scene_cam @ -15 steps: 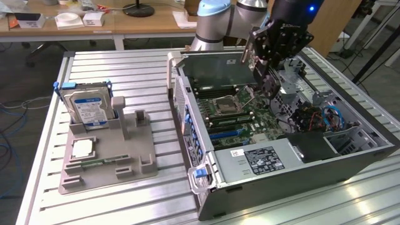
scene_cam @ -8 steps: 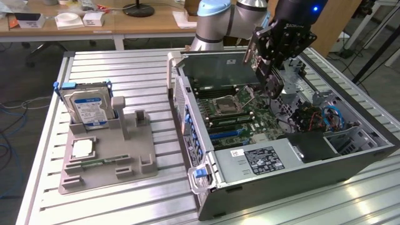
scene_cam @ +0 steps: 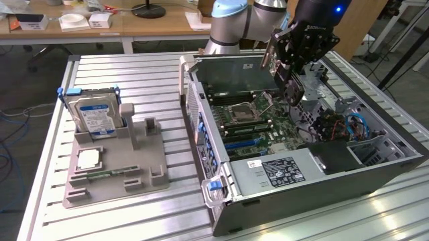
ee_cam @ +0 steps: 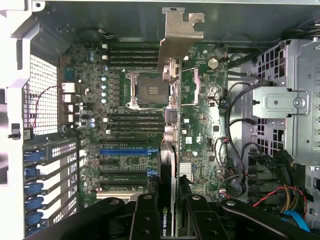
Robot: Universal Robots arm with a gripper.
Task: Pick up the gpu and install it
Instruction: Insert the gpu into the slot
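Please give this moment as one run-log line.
gripper: shut on thin black-faced gpu card with silver bracket | position: above green motherboard in open grey computer case | installed: not yet

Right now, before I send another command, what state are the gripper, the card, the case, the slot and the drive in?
gripper: shut on the gpu.
gpu: held on edge above the motherboard, not seated.
computer case: lying on its side, open.
blue slot: empty.
hard drive: standing upright in the grey holder.
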